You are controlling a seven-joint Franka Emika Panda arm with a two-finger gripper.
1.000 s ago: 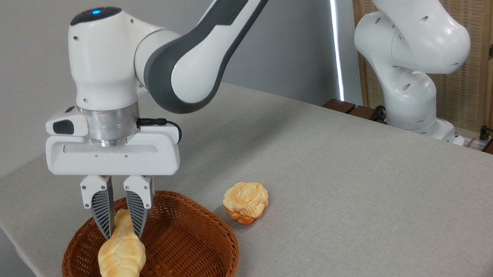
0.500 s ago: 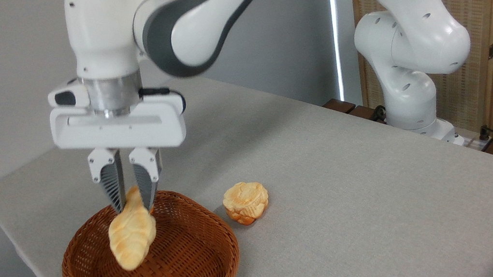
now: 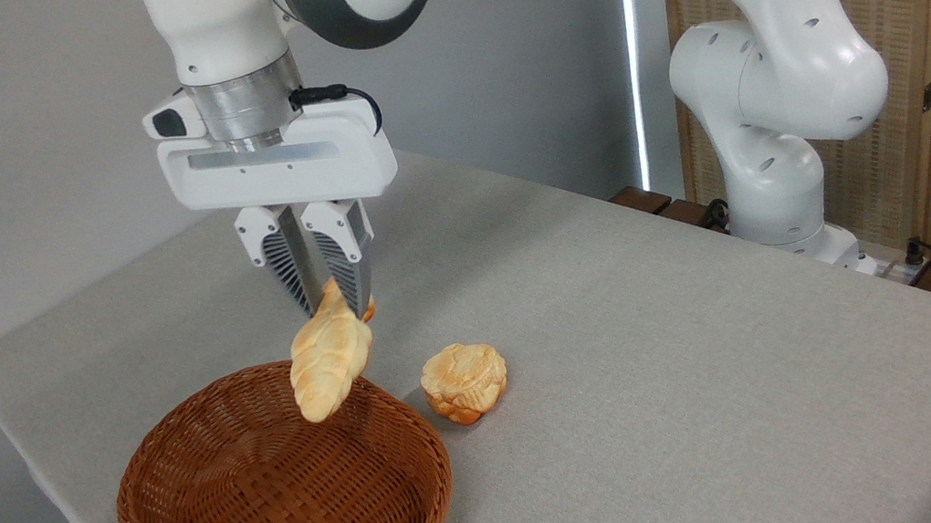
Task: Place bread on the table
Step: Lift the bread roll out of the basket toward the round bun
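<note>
Bread [image 3: 329,357] hangs clamped by its upper end between fingers [image 3: 353,271].

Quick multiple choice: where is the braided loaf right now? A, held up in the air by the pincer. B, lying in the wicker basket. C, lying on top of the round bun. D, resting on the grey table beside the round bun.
A: the pincer is clamped on the upper end of the braided loaf, which hangs in the air above the far rim of the wicker basket, touching nothing else.
</note>
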